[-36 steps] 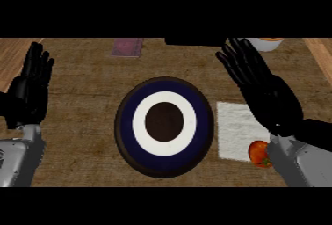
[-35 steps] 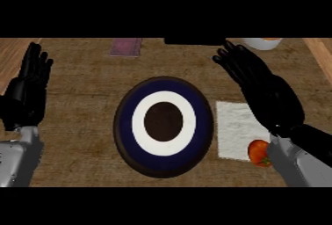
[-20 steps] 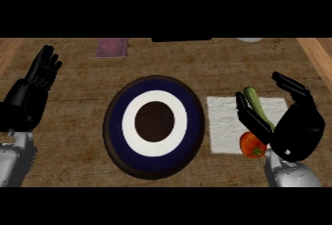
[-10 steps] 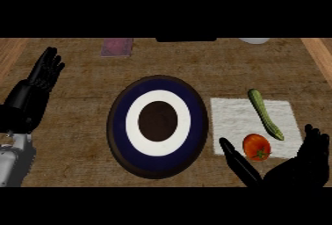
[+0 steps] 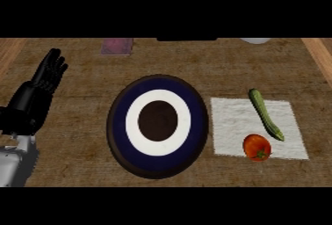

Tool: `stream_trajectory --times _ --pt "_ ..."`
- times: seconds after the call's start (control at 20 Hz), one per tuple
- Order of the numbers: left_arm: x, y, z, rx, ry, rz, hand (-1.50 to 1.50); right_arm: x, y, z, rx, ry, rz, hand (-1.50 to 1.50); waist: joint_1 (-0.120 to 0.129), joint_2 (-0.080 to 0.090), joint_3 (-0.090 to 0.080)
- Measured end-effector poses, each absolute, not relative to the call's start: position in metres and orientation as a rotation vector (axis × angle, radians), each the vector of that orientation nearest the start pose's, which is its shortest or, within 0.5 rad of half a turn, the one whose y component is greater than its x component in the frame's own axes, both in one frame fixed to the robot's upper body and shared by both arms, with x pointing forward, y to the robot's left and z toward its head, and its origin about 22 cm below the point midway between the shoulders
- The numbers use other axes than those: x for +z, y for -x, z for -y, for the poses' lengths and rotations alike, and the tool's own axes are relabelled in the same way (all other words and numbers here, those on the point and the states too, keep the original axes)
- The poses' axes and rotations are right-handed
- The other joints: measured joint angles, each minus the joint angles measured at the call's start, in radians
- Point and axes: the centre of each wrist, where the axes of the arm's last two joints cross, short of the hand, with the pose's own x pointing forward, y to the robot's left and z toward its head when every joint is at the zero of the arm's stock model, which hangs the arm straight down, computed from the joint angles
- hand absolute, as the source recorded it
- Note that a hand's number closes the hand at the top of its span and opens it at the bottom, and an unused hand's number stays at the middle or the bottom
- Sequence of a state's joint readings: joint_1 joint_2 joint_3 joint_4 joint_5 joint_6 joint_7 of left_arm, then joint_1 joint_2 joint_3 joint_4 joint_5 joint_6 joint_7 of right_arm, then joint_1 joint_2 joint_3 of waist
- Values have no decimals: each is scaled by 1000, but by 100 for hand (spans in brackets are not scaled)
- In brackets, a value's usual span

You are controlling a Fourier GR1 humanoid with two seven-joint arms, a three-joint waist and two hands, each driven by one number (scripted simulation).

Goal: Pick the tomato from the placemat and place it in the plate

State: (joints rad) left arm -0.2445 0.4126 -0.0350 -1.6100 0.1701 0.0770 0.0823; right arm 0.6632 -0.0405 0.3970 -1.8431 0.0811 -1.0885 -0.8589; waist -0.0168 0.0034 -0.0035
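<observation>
Tomato (image 5: pixel 257 147) sits on the white placemat's (image 5: pixel 233 127) near edge, right of the plate (image 5: pixel 118 132) and well apart from the resting left hand (image 5: pixel 40 90) (fingers straight, far left); right hand unseen, its side judged nearer.

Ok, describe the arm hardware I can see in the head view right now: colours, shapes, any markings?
Only the left arm shows, at the view's left edge. Its black robot hand has long, slim, segmented fingers and a glossy dark palm and wrist section. Below that sits a pale grey, smooth, rounded forearm shell. No cables, labels or markings are visible. The right arm and robot hand are out of view.
</observation>
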Motion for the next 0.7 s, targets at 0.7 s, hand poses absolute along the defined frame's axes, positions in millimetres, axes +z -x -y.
stream_trajectory --times 0.7 --pt "113 -302 -272 -259 -118 1771 0 -30 -36 201 -50 1183 1484 -150 50 16 -1"
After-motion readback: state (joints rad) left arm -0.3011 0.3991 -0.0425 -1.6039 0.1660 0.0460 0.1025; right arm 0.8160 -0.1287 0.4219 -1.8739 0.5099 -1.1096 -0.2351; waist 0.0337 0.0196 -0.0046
